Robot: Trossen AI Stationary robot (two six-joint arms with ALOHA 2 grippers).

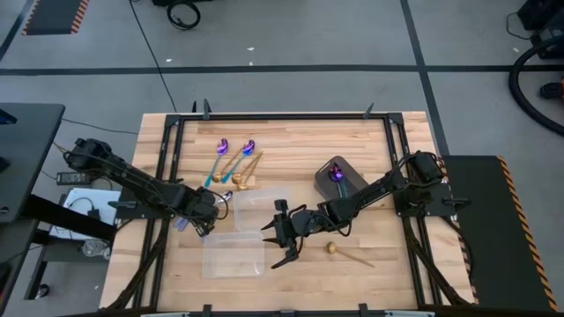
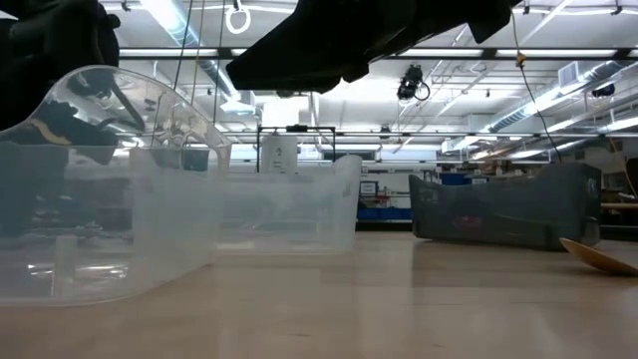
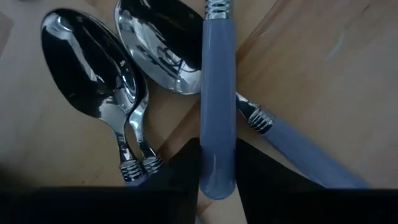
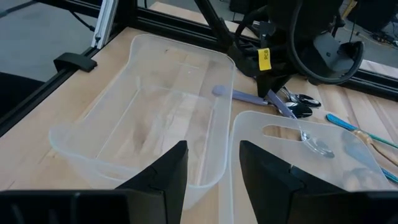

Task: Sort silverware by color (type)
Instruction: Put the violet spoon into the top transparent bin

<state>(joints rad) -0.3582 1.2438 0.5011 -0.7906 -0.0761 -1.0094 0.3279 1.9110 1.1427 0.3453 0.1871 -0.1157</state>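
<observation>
Several silver spoons with pale blue handles [image 3: 87, 68] lie together on the wood left of the clear trays [image 1: 226, 195]. My left gripper [image 3: 217, 171] points down over them, shut on one spoon's blue handle. My right gripper [image 4: 211, 168] hangs open just to the right of the two clear trays, holding nothing. Two purple-blue spoons [image 1: 233, 150] and gold spoons [image 1: 248, 172] lie farther back. One purple spoon [image 1: 336, 173] rests in the dark grey tray [image 1: 328, 187]. A single gold spoon [image 1: 339, 251] lies near the front. My left gripper pinches the blue handle [image 3: 217, 146] between its two fingers, near the handle's free end. The fingers [image 3: 177, 171] come from above, one on each side of the handle. The spoon lies across another spoon's neck [image 3: 249, 112]; its bowl is outside the left wrist view.
Two clear plastic trays stand mid-table, one farther back [image 1: 261, 206] and one nearer the front [image 1: 233, 255]. A black frame [image 1: 167, 158] borders the wooden top. Bare wood lies at the front right.
</observation>
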